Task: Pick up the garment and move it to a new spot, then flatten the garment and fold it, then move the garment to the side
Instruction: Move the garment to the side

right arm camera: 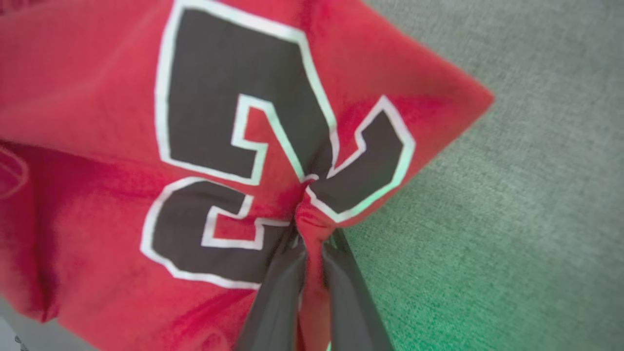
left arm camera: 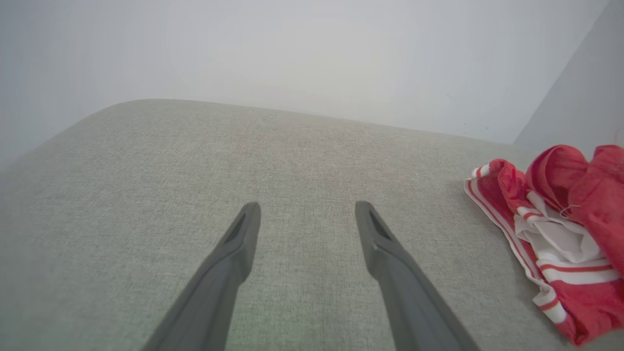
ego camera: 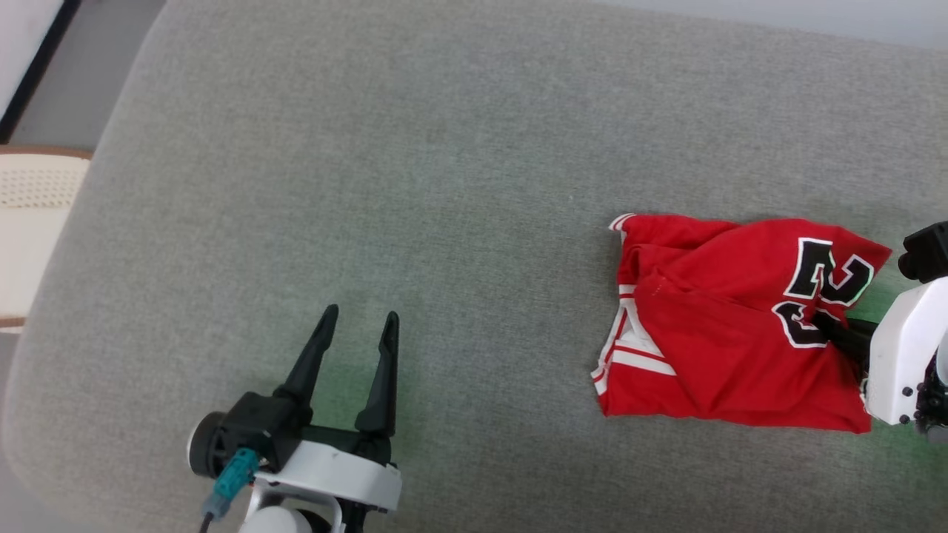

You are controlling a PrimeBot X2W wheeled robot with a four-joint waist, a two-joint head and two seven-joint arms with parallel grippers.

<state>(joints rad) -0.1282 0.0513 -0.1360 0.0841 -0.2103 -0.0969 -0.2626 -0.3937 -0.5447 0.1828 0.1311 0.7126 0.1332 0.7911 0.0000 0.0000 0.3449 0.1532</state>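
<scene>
Right gripper [right arm camera: 312, 239] pinching fold of garment [ego camera: 696, 355] by black numerals [right arm camera: 243, 146], probably readying lift; garment lying crumpled on grey cushion [ego camera: 444, 148], right side. Left gripper [ego camera: 358, 320] hovering spread, well apart, empty.

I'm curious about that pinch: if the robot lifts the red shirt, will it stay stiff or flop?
Probably flop: the red shirt lies in soft crumpled folds, and cloth bunches where the right hand pinches it. It would likely dangle from that one spot. It looks thin, so probably light.
</scene>
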